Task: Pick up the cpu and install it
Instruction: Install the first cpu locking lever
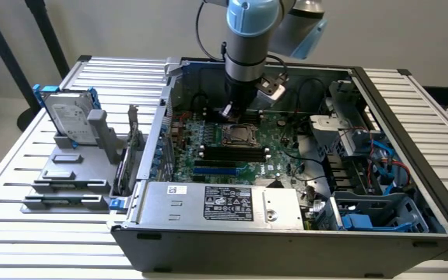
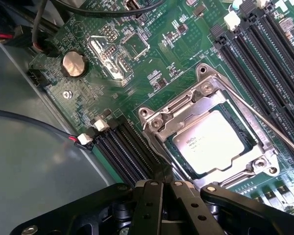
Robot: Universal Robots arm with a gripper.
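Note:
The cpu [image 2: 213,142] is a small square chip with a silver-grey top. It lies flat in the metal-framed socket [image 2: 159,122] on the green motherboard [image 2: 152,54], apart from the gripper. In the exterior view the cpu [image 1: 238,135] sits mid-board inside the open computer case [image 1: 286,251]. My gripper [image 2: 162,185] hangs just beside the socket, its black fingers [image 2: 152,200] shut together with nothing between them. From outside, the gripper [image 1: 228,112] hovers low over the board just behind the socket.
Black memory slots [image 2: 122,152] run beside the socket. A silver power supply with a black label [image 1: 224,203] lines the case front. Drive cages and cables [image 1: 364,151] crowd the exterior view's right. A hard drive with a blue bracket [image 1: 67,114] stands on a grey rack at the left.

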